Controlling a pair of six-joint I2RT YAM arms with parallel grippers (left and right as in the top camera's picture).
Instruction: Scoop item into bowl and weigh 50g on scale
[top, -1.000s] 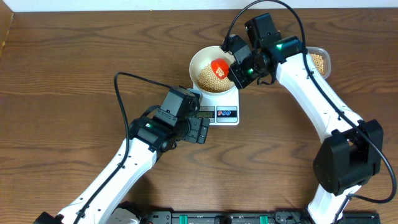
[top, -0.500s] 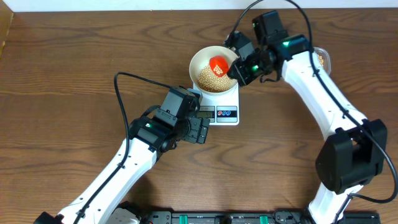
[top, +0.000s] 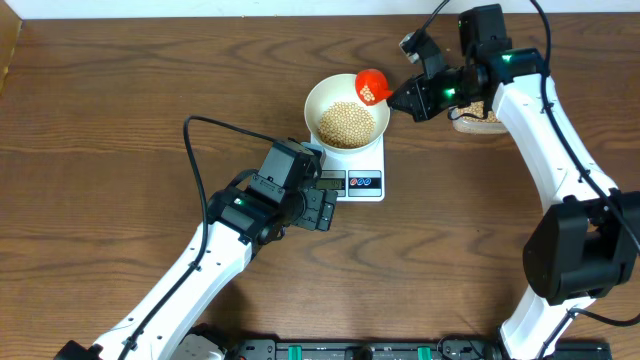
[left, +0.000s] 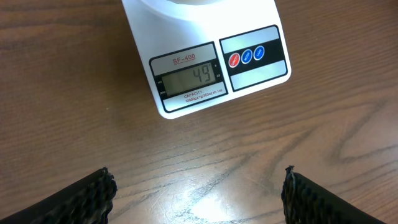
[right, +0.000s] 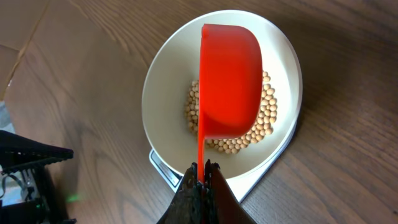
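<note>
Red scoop (top: 372, 86): sat over the far-right rim of the bowl, turned on its side in the right wrist view (right: 230, 81). A second before, it was lower and further in, right above the bean pile. A few beans were still in it.
Right gripper (top: 398, 100): jaws pressed tight on the scoop's thin handle, seen clearly from its own camera (right: 202, 177). The whole arm had swung off to the right and away from the bowl since the earlier shots.
Bowl (top: 318, 100): white, sitting on the scale, same spot as before. Inside wall (right: 168, 93) bare above the pile.
Beans (top: 348, 123): tan heap in the bottom of the bowl, and the scoop no longer covered them from overhead. From the right wrist they peeked out around the scoop (right: 267, 118).
Scale (top: 372, 150): flat white, hadn't budged. Front edge faced the left arm (left: 261, 15).
Display (left: 189, 78): read 49, with three round buttons (left: 246, 56) just beside it.
Left gripper (top: 322, 210): fingers spread wide, holding nothing, just in front of the scale's front edge, same pose as a second ago. Both fingertips showed at the bottom corners of its camera (left: 196, 199).
Container (top: 470, 124): clear plastic, now mostly tucked under the right arm; earlier it showed out past the arm on the right.
Table (top: 100, 150): brown wood.
</note>
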